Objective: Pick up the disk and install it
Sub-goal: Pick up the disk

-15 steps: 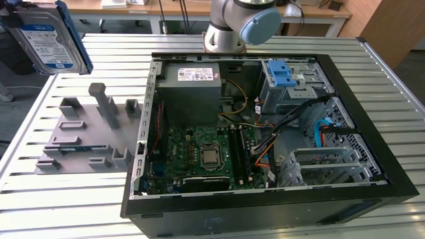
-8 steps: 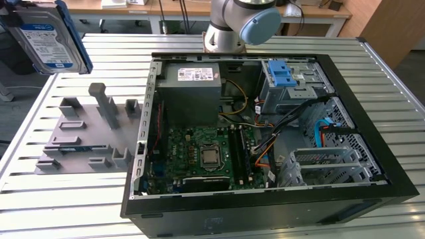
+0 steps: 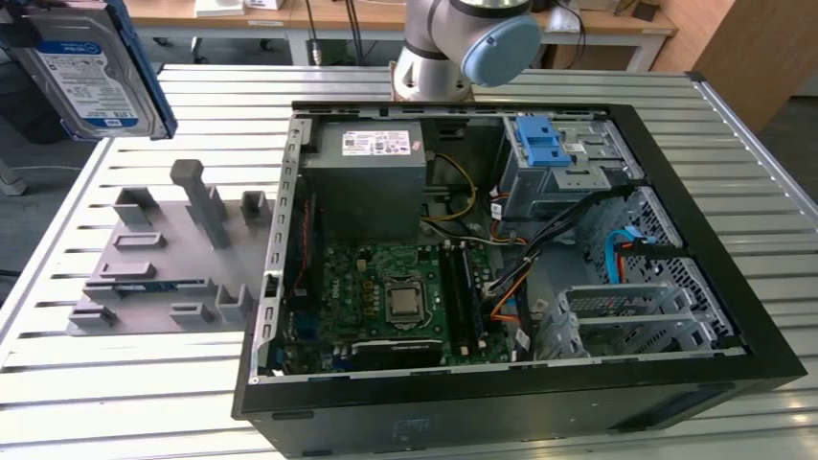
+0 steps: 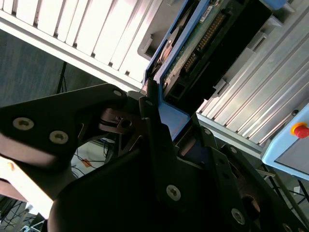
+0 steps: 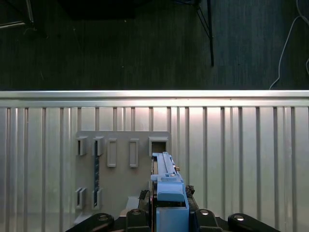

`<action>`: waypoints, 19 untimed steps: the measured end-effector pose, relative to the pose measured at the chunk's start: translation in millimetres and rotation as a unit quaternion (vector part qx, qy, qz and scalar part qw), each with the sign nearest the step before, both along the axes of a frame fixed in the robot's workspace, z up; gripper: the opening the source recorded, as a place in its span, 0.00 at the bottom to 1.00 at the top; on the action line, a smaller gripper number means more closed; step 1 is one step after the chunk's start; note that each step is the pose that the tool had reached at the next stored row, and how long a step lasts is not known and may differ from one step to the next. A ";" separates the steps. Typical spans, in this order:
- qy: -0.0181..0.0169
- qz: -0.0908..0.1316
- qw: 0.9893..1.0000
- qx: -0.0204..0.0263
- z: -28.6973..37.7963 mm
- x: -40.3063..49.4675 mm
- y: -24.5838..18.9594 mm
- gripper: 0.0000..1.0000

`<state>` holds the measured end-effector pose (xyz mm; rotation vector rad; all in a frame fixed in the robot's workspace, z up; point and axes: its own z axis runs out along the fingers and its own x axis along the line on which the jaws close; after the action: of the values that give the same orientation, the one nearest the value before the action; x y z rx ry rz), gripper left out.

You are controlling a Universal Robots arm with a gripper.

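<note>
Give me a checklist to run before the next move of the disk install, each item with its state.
1. Grip on the disk: ok; the gripper is closed on its blue carrier in both wrist views.
2. Disk clear of the grey fixture: ok; it hangs above it.
3. Disk over the computer case: not ok; it is off to the exterior view's left.
4. Drive bay slot free: cannot tell.
5. Cables clear of the bay: cannot tell; a black bundle runs beside it.
</note>
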<state>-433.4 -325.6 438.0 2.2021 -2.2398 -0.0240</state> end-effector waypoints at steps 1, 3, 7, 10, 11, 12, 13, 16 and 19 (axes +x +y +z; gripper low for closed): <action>0.000 0.000 1.000 0.000 0.7 0.0 0.0 0.36; 0.000 0.000 1.000 0.000 3.0 0.0 0.0 0.36; 0.000 0.000 1.000 0.000 9.0 0.0 0.0 0.36; 0.000 0.000 1.000 0.000 15.1 0.0 0.0 0.36; 0.000 0.000 1.000 0.000 16.9 0.0 0.0 0.36; 0.000 0.000 1.000 0.000 19.1 0.0 0.0 0.36; 0.000 0.000 1.000 0.000 21.3 0.0 0.0 0.36; 0.000 0.000 1.000 0.000 28.3 0.0 0.0 0.36; 0.000 0.000 1.000 0.000 36.4 0.0 0.0 0.36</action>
<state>-433.4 -325.6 474.4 2.2025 -2.2402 -0.0231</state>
